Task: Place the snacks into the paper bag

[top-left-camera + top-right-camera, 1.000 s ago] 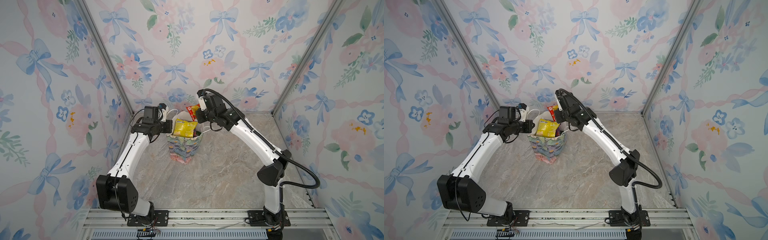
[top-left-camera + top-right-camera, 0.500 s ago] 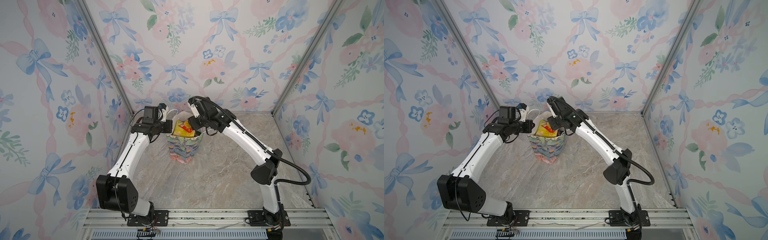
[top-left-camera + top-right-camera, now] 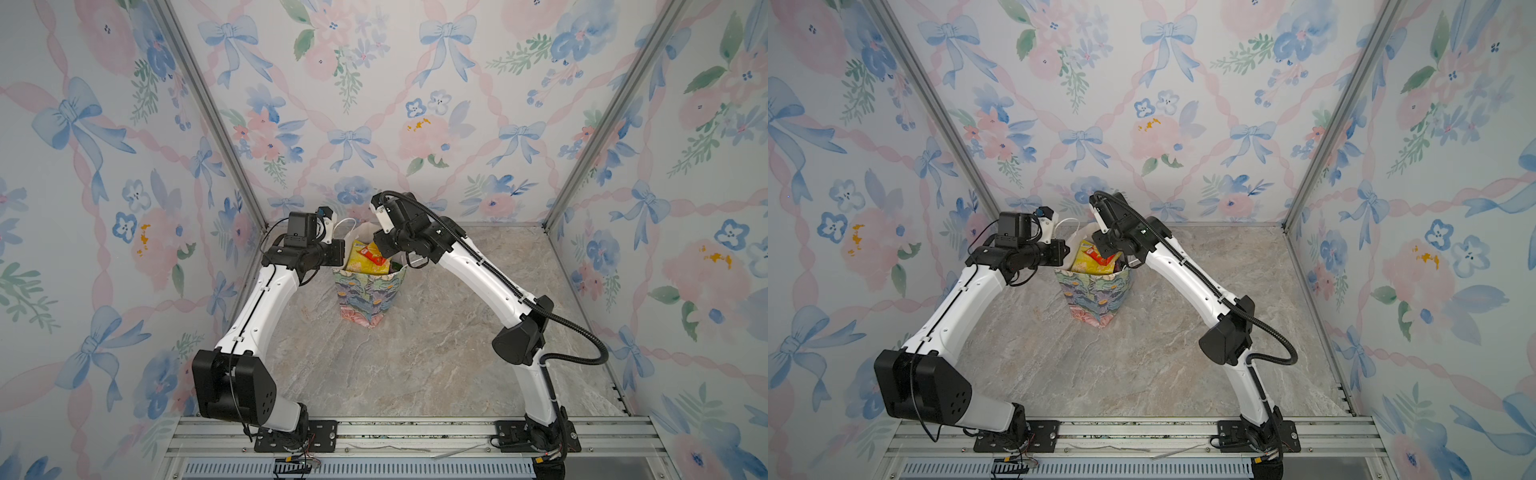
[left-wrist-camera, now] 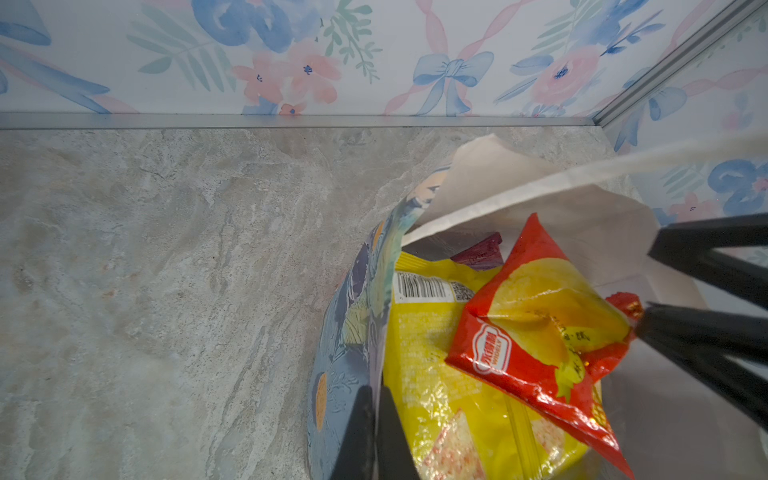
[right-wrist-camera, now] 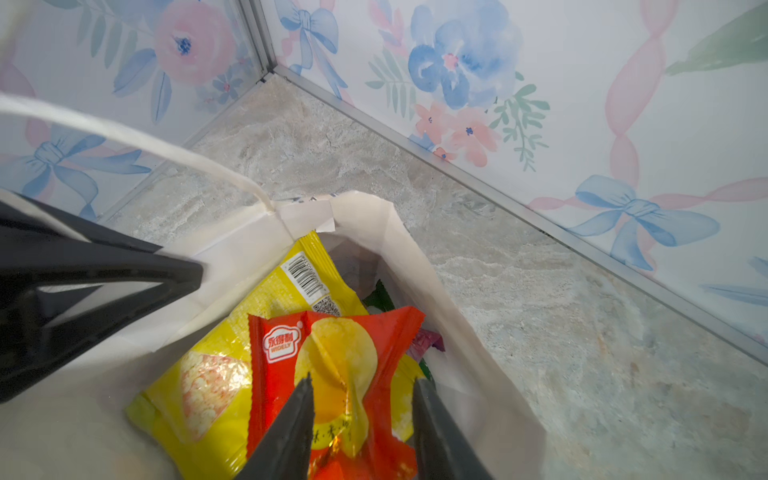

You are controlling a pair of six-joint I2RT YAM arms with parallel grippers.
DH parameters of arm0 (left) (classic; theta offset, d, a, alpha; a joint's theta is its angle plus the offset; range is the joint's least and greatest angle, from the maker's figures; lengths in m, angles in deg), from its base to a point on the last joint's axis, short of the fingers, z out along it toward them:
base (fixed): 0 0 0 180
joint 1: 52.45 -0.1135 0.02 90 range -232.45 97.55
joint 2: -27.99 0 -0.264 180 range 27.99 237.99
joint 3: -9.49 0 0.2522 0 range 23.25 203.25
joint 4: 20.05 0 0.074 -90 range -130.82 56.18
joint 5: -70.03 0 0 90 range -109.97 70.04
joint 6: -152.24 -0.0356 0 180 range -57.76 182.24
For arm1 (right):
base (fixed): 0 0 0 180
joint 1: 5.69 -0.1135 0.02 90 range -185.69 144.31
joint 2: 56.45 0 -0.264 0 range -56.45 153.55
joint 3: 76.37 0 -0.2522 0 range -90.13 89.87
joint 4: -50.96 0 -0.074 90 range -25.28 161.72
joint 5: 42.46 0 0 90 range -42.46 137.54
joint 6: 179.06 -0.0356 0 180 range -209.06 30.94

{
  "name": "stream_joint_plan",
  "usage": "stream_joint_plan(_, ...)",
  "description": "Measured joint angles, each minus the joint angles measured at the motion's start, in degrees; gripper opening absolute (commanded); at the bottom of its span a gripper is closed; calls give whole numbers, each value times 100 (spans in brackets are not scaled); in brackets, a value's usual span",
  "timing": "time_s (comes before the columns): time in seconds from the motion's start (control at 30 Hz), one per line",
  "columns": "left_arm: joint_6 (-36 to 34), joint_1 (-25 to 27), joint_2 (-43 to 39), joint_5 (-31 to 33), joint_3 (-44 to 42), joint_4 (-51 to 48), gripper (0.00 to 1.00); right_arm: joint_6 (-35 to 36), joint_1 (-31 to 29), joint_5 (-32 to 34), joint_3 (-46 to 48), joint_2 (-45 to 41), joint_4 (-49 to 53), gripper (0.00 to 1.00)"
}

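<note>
On the left, our left gripper (image 4: 375, 392) is clamped tight on the rim of the paper bag (image 3: 361, 299). Inside the bag, on a yellow packet (image 5: 216, 374), the red-yellow packet (image 5: 332, 357) lies just under our right gripper (image 5: 362, 379), whose jaws are parted and grip nothing.

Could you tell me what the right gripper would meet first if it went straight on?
Most likely the red-yellow packet lying topmost in the paper bag, just ahead of the right gripper; depth unclear.
</note>
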Motion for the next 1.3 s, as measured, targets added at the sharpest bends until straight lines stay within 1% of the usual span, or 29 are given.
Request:
stream_joint_plan(0.23, 0, 0, 0, 4, 0, 0, 0, -4, 0, -177, -295, 699, 210, 38)
stream_joint_plan(0.3, 0, 0, 0, 7, 0, 2, 0, -22, 0, -197, -450, 820, 275, 39)
stream_joint_plan(0.37, 0, 0, 0, 7, 0, 2, 0, -39, 0, -234, -667, 933, 341, 43)
stream_joint_plan(0.43, 0, 0, 0, 7, 0, 2, 0, -48, 0, -273, -901, 1027, 444, 51)
stream_joint_plan(0.53, 0, 0, 0, 20, 0, 2, 0, -66, 0, -321, -1014, 1019, 511, 65)
stream_joint_plan(0.6, 0, 0, 0, 33, 0, 2, 0, -66, 0, -363, -1014, 957, 514, 70)
stream_joint_plan(0.63, 0, 0, 0, 42, 0, 2, 2, -66, 0, -385, -1014, 901, 507, 74)
stream_joint_plan(0.67, 0, 0, 0, 44, 0, 2, 5, -63, 0, -404, -1014, 835, 503, 77)
stream_joint_plan(0.7, 2, 0, 0, 46, 0, 0, 10, -70, 0, -415, -1001, 728, 479, 81)
stream_joint_plan(0.77, 22, 0, 0, 50, 0, -2, 24, -61, 7, -446, -861, 417, 341, 89)
stream_joint_plan(0.83, 15, 0, 0, 81, 0, -11, 38, -68, 15, -490, -575, -74, 120, 97)
stream_joint_plan(0.87, 44, 0, 0, 101, 0, -17, 45, -59, 17, -503, -426, -321, -11, 99)
stream_joint_plan(0.9, 37, 0, -2, 109, 0, -26, 49, -55, 31, -538, -247, -601, -170, 97)
stream_joint_plan(0.97, 44, 0, -2, 129, 0, -39, 53, -74, 52, -575, 131, -1152, -511, 96)
stream_joint_plan(1.07, 61, 0, -7, 155, 0, -46, 68, -70, 149, -601, 761, -1908, -1069, 96)
stream_joint_plan(1.17, 63, 0, -61, 151, -2, -48, 96, -87, 323, -636, 1528, -2531, -1589, 97)
stream_joint_plan(1.2, 76, 0, -109, 149, -9, -46, 98, -92, 400, -656, 1867, -2734, -1770, 96)
stream_joint_plan(1.3, 63, 0, -339, 149, -31, -42, 98, -160, 671, -667, 3008, -3335, -2282, 96)
